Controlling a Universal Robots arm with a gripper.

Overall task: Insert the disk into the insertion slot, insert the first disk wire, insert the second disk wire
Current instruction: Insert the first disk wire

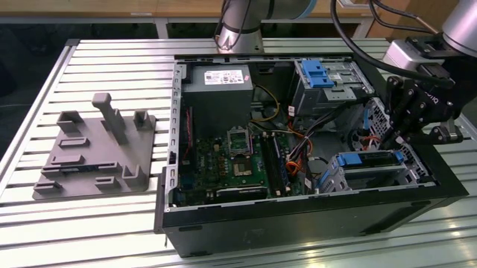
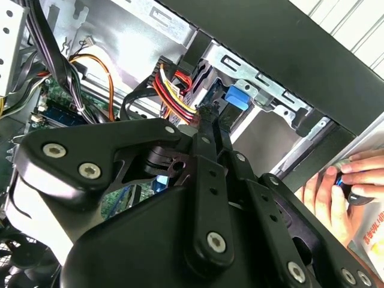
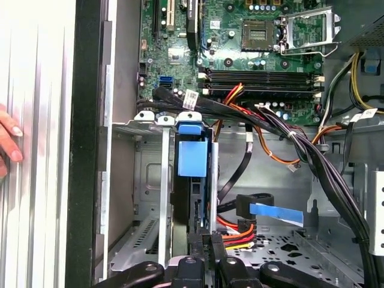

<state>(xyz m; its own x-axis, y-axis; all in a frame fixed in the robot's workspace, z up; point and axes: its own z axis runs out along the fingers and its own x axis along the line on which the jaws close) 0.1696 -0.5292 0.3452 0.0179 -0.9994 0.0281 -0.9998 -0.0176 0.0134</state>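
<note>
Bright even light; glare on table (image 1: 97,223)

Grey fixture (image 1: 97,162) on slatted table (image 1: 111,61); motherboard (image 1: 234,164) (green)

1. Disk (image 3: 192,157): bright blue carrier frame, with a dark edge below it.
2. Insertion slot (image 3: 144,237): plain silver sheet metal with rows of small punched holes.
3. Wire bundle (image 3: 237,231): red, orange, yellow and black strands.
4. Flat cable (image 3: 255,204): black, with a light blue strip on it.
5. Motherboard (image 1: 238,167): green with black slots.
6. Computer case (image 1: 298,223): black outside, silver inside.
7. Taller cage (image 1: 328,84): silver with a blue latch.
8. Power supply (image 1: 216,97): dark grey with a white label.
9. Gripper (image 2: 210,111): matte black with silver screws.
10. Counter (image 1: 111,223): silver-white with ribbed slats.
11. Fixture block (image 1: 97,151): plain grey.
</note>
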